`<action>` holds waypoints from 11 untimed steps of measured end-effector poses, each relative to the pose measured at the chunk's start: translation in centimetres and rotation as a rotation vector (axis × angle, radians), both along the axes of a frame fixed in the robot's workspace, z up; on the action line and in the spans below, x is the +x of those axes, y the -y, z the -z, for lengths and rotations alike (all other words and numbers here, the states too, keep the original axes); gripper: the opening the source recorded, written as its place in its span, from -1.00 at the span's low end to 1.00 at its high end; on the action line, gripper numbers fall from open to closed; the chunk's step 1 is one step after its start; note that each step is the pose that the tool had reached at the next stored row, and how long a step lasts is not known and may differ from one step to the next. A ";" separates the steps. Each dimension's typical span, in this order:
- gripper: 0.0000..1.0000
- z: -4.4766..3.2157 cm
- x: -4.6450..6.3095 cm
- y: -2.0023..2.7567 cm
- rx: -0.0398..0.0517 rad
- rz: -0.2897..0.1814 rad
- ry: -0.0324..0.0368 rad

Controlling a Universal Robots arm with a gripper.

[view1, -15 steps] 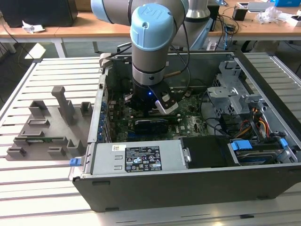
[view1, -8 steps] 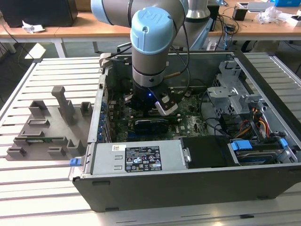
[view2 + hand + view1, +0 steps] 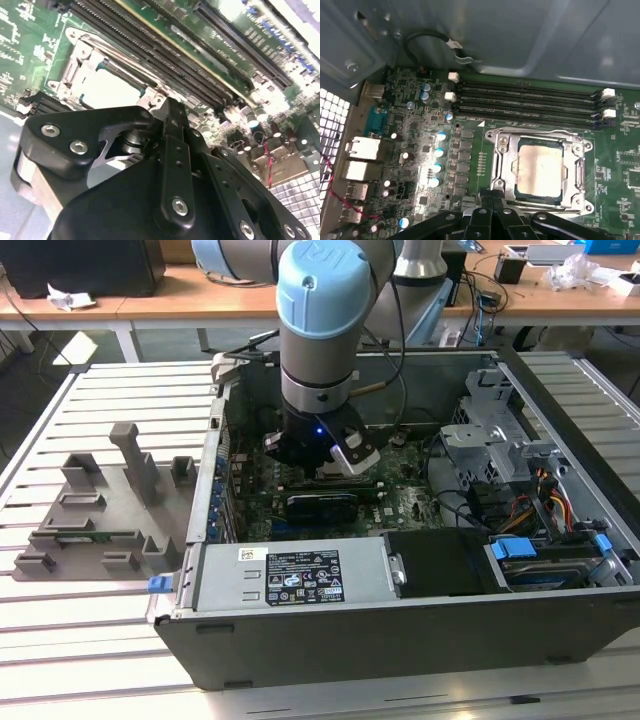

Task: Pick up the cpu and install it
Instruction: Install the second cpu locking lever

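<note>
The cpu (image 3: 540, 167), a square chip with a dull silver top, lies flat inside the metal socket frame (image 3: 500, 150) on the green motherboard; it also shows in the second wrist view (image 3: 107, 90). My gripper (image 3: 492, 200) hovers just beside the socket's edge with its black fingers (image 3: 172, 130) drawn together and nothing between them. In the exterior view the gripper (image 3: 322, 465) hangs down into the open computer case (image 3: 400, 640), over the middle of the board.
Long memory slots (image 3: 525, 102) run beside the socket. The case walls, a power supply box (image 3: 290, 575), a drive cage (image 3: 490, 430) and cables crowd the arm. A grey fixture tray (image 3: 100, 510) with upright posts sits on the exterior view's left.
</note>
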State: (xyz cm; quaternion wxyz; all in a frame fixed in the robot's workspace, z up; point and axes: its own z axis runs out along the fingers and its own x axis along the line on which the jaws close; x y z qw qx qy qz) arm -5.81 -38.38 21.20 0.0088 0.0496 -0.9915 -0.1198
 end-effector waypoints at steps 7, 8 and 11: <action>-0.79 0.03 2.6 -1.96 -0.0038 0.000 -0.0253; -0.79 0.02 2.7 -2.30 -0.0113 0.000 -0.0256; -0.79 0.00 2.7 -3.63 -0.0660 0.001 -0.0254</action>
